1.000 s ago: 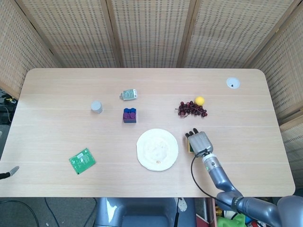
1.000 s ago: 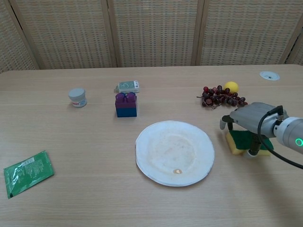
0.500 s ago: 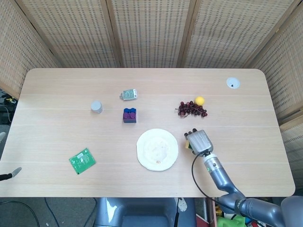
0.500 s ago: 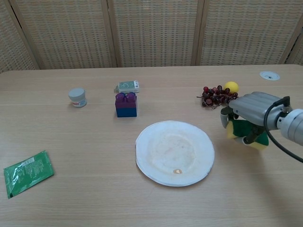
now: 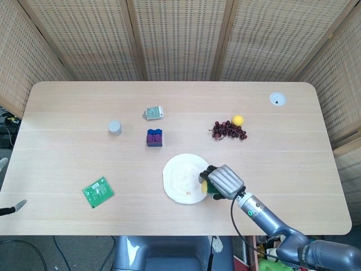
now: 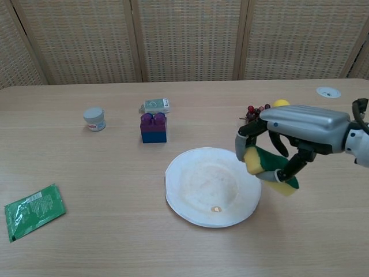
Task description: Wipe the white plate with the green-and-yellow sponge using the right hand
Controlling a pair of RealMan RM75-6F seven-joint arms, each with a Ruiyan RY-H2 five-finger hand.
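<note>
The white plate [image 5: 186,178] [image 6: 210,186] lies near the table's front middle, with a small orange crumb [image 6: 216,209] near its front rim. My right hand [image 5: 221,181] [image 6: 294,134] grips the green-and-yellow sponge [image 6: 269,168] [image 5: 205,185] and holds it tilted in the air over the plate's right edge. The sponge's yellow side faces left toward the plate. In the head view the hand covers most of the sponge. My left hand is at the far left edge of the head view.
Behind the plate stand a blue-and-purple block [image 5: 154,138] [image 6: 153,128], a small card box [image 5: 153,113], a grey jar [image 5: 115,127] [image 6: 94,119], grapes [image 5: 228,130] and a yellow ball [image 5: 238,119]. A green packet [image 5: 97,192] [image 6: 31,211] lies front left. A white disc [image 5: 277,99] sits far right.
My right hand has lifted the sponge off the table right of the plate and carried it left, to above the plate's right edge.
</note>
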